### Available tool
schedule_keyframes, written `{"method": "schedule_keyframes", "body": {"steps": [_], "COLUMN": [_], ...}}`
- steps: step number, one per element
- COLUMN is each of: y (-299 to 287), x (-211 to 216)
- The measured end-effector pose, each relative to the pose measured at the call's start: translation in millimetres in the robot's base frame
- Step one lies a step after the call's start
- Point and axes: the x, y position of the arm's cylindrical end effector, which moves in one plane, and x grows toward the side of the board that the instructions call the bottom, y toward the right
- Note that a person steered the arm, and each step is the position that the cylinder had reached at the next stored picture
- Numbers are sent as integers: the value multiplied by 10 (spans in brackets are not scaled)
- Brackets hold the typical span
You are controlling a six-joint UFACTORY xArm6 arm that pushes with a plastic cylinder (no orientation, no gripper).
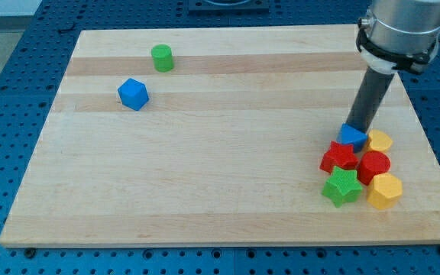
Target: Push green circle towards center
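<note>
Our rod came down steeply from the view's top right, leaning slightly, and my tip point(355, 127) touched the top edge of the blue block point(351, 136). No gripper there, just that bare rod. The green circle point(161, 57) stood upright, axis vertical, far to the tip's left and higher on the bench point(205, 183). Below it sat a blue cube point(133, 94). Just below the tip huddled the red star point(338, 156), red cylinder point(373, 166), green star point(342, 187) and two yellow blocks point(379, 140) point(385, 190).
</note>
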Motion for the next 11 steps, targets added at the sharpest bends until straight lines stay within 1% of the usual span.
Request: {"method": "schedule_keyframes", "body": {"steps": [1, 2, 3, 4, 5, 6, 7, 8, 9, 10, 11], "y": [5, 5, -71, -369, -846, -1091, -1520, -2324, -3336, -4026, -4191], "x": [75, -15, -400, -767, -1092, -1696, -2228, -2377, -2380, -2191, -1982]}}
